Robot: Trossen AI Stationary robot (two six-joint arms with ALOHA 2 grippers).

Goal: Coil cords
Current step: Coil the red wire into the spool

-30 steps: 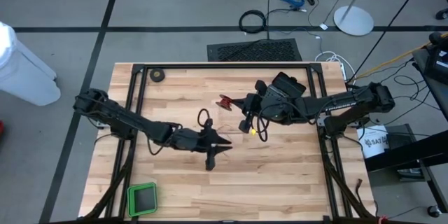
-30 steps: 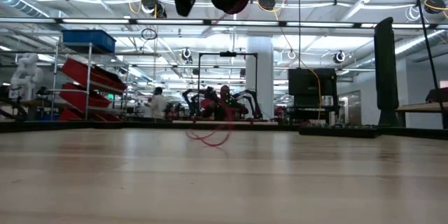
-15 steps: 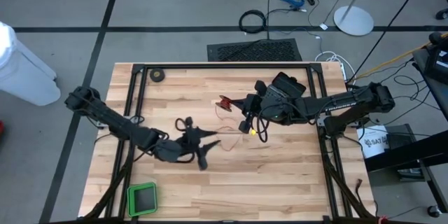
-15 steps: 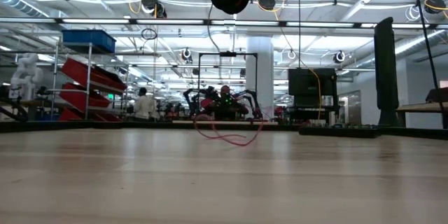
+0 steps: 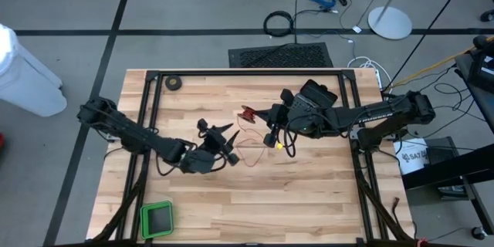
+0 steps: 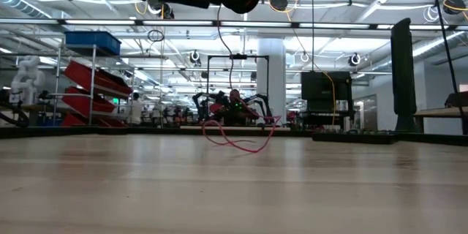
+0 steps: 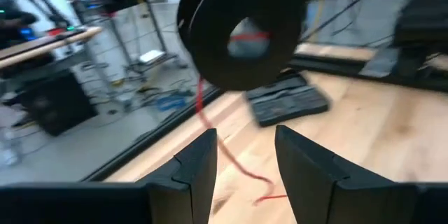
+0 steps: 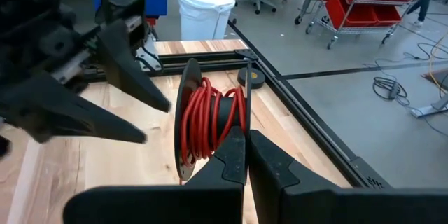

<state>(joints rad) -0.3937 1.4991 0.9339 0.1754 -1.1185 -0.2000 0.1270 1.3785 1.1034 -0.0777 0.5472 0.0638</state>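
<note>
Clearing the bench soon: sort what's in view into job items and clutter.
Job: red wire; black reel, gripped by right gripper; left gripper, open.
Lying about: tape roll; green tray; floor cable loop.

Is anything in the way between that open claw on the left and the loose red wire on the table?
Nothing visible. The left gripper hangs open beside the loose red wire, with only bare table between. The right gripper holds the reel.
</note>
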